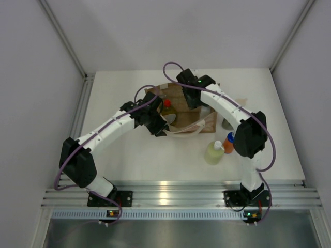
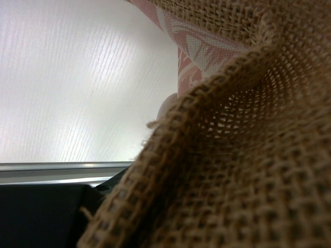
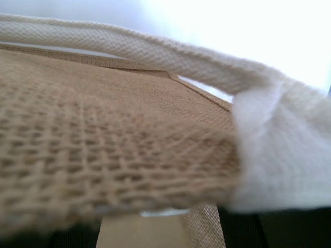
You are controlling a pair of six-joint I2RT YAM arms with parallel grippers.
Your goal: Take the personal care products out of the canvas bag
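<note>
Two products standing close together on the tabletop [image 1: 129, 155], just right of the canvas bag [image 1: 175, 97]: pale-green white-capped bottle [image 1: 213, 153] and orange blue-capped bottle [image 1: 229, 143]. Red cap [image 1: 166, 103] showing inside the bag, mid-tabletop toward the far edge. Left pincer [image 1: 156, 126] at the bag's left rim, right pincer [image 1: 192, 101] over its opening, toward the right side. Both wrist views filled with weave, fingers hidden; left pincer mostly closed, right mostly open.

Sagging open: tan woven canvas bag [image 1: 175, 97]. Peeking from inside it: red cap of the yellow red-capped bottle [image 1: 166, 103]. Standing upright outside, by the bag's right end: pale-green white-capped bottle [image 1: 213, 153] and orange blue-capped bottle [image 1: 229, 144], side by side.
</note>
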